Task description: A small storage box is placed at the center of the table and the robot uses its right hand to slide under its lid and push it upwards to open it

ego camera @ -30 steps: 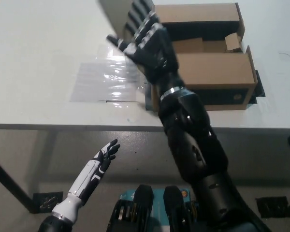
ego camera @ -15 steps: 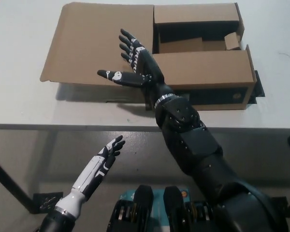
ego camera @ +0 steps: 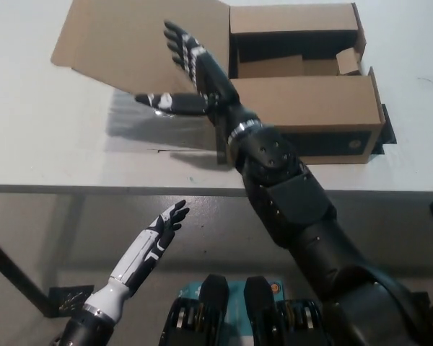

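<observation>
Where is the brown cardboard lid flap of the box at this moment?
In the head view, the brown cardboard lid flap lies at upper left, raised off the white table, beside the open black right hand.

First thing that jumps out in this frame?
The black right hand, fingers spread, at the middle of the white table, reaching over the big brown lid of the cardboard box. The lid tilts up to the left and casts a shadow beneath it. The white left hand rests open below the table edge at lower left.
</observation>
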Available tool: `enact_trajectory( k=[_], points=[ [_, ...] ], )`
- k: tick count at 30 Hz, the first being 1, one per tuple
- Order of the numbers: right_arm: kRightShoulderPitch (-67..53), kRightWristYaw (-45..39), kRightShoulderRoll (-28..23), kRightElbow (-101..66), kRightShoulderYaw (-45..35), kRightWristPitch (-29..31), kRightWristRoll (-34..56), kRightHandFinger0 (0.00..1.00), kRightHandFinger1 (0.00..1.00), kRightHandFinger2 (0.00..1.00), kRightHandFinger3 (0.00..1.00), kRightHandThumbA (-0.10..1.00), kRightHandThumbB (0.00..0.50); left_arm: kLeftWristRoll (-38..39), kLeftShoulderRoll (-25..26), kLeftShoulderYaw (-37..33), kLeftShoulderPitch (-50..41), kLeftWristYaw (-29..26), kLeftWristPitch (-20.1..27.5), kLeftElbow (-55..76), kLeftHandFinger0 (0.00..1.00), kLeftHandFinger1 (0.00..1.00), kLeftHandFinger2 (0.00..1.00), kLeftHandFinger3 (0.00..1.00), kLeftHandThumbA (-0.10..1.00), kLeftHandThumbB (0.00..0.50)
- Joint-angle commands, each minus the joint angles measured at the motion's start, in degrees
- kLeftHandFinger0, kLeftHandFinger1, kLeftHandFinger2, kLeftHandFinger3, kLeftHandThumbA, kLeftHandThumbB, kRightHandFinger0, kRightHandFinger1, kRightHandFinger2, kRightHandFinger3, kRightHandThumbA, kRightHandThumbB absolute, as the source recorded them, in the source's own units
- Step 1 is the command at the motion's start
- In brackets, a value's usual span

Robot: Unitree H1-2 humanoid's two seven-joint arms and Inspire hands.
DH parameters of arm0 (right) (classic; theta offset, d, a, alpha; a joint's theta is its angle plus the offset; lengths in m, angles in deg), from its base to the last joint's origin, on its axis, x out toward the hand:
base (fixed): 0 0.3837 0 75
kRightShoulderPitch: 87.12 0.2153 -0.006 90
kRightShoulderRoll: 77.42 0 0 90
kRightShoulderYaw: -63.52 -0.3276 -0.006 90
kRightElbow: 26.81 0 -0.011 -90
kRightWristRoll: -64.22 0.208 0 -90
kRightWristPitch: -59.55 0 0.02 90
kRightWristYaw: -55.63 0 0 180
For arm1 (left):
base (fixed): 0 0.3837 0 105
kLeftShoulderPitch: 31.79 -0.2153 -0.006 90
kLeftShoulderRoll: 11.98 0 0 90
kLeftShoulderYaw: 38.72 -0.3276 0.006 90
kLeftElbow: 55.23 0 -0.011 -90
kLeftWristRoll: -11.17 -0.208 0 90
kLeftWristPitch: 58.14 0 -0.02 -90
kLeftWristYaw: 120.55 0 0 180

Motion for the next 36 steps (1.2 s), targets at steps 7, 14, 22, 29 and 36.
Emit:
enact_trajectory(
  k=[7, 14, 22, 29, 36],
  points=[
    [4.8, -1.8, 0.1, -24.5, -1.6, -11.6, 1.1, 1.0, 1.0, 1.0, 1.0, 1.0, 0.386, -0.2, 0.2, -0.2, 0.4, 0.5, 1.1, 0.8, 1.0, 1.0, 1.0, 1.0, 1.0, 0.5],
    [5.6, -1.5, -5.8, -45.2, -8.7, -18.1, 7.6, 1.0, 1.0, 1.0, 1.0, 1.0, 0.382, -0.6, 0.3, 0.0, 0.5, 0.3, 0.7, 0.6, 1.0, 1.0, 1.0, 1.0, 1.0, 0.5],
    [-1.8, -0.7, -16.9, -72.3, -15.7, -24.1, 11.5, 1.0, 1.0, 1.0, 1.0, 1.0, 0.381, -0.2, 0.1, 0.2, 0.0, 0.0, 1.8, -0.1, 1.0, 1.0, 1.0, 1.0, 1.0, 0.5],
    [-18.0, -1.4, -30.2, -91.9, -23.6, -24.1, 16.8, 1.0, 1.0, 1.0, 1.0, 1.0, 0.411, 0.2, 0.0, 0.7, -1.1, -0.5, 2.8, -0.2, 1.0, 1.0, 1.0, 1.0, 1.0, 0.5],
    [-38.6, -1.8, -33.3, -99.1, -27.7, -12.4, 21.7, 1.0, 1.0, 1.0, 1.0, 1.0, 0.406, 0.5, -0.1, 0.9, -2.1, -0.6, 3.0, 0.4, 1.0, 1.0, 1.0, 1.0, 1.0, 0.5]
  ],
)
